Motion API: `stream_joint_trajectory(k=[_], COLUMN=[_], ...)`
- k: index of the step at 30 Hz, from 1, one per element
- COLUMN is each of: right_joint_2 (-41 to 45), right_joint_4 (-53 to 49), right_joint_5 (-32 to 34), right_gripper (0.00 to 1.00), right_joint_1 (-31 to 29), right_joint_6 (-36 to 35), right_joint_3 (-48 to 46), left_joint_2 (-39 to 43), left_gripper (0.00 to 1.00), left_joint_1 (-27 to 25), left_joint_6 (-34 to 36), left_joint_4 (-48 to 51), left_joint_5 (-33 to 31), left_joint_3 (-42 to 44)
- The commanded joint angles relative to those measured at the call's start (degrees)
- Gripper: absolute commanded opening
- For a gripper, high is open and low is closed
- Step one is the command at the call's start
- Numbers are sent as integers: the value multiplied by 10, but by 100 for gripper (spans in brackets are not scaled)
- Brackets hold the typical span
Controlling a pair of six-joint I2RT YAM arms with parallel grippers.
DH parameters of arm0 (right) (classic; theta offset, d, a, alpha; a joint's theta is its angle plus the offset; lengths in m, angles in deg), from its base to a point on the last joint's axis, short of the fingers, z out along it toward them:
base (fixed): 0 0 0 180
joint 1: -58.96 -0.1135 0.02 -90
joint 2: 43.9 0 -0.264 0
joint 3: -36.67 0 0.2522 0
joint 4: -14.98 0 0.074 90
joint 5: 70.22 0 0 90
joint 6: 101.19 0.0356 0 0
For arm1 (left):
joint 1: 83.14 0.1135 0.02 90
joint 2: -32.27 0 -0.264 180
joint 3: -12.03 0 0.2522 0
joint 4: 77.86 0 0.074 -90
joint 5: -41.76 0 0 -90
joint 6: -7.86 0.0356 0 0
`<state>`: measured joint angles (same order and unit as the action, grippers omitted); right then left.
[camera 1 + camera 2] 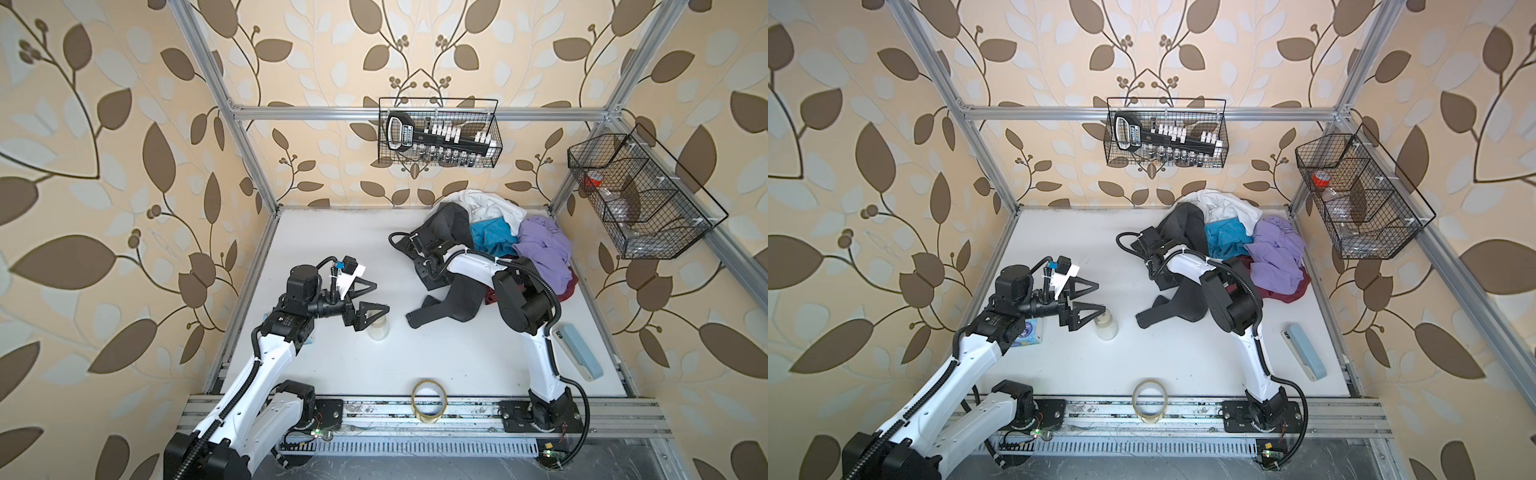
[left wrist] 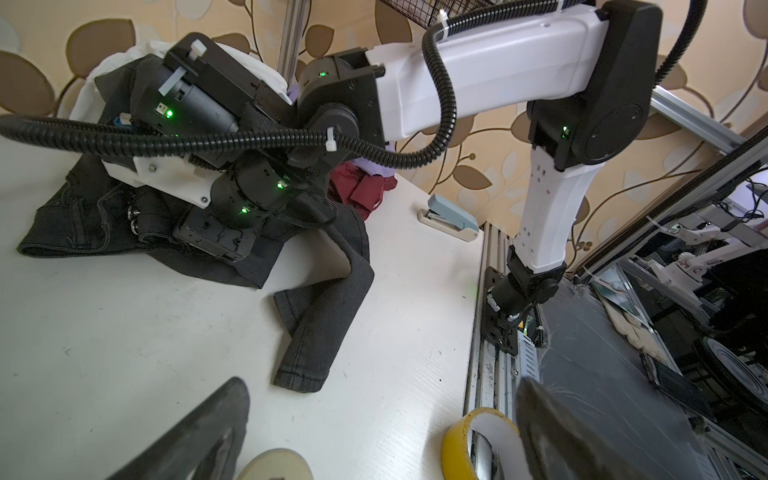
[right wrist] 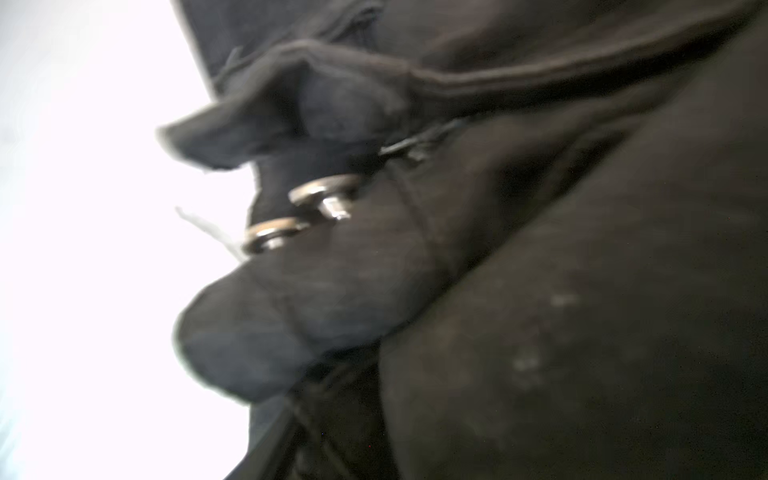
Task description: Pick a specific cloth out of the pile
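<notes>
The cloth [image 1: 457,297], heavy limp denim, is sprawled at the pile's [image 1: 540,249] left edge. The right gripper [image 2: 208,245] is set on its buttoned waistband [image 2: 137,220], probably the firmest hold. Whether the jaws are clamped cannot be told.

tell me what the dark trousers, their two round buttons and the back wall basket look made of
Trousers: charcoal denim by the look, matte, with a fine woven grain and stitched hem.
Buttons: probably metal, polished; they glint silver against the cloth.
Back wall basket: thin black wire mesh, likely coated or painted metal.
</notes>
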<state>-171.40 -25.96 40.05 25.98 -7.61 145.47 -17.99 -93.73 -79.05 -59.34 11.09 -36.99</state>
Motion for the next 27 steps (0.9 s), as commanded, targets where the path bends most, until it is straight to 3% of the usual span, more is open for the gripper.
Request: stream_joint_trajectory(k=[1, 3, 17, 27], right_joint_2=[-77, -71, 133, 166], right_joint_4=[-95, -95, -108, -131], right_joint_5=[-76, -75, 31, 87], right_gripper=[13, 0, 0, 0], right_joint_1=[-5, -6, -5, 2], right_joint_6=[28, 28, 0, -38], right_joint_3=[-38, -40, 26, 180], left_joint_2=[10, 10, 33, 48], left_gripper=[99, 99, 99, 99], left_joint_1=[-6, -6, -6, -7], left_joint_6=[16, 17, 13, 11], left_joint_4=[-4, -4, -5, -8], left_joint_5=[-4, -5, -9, -11], left_joint_3=[3, 3, 7, 10])
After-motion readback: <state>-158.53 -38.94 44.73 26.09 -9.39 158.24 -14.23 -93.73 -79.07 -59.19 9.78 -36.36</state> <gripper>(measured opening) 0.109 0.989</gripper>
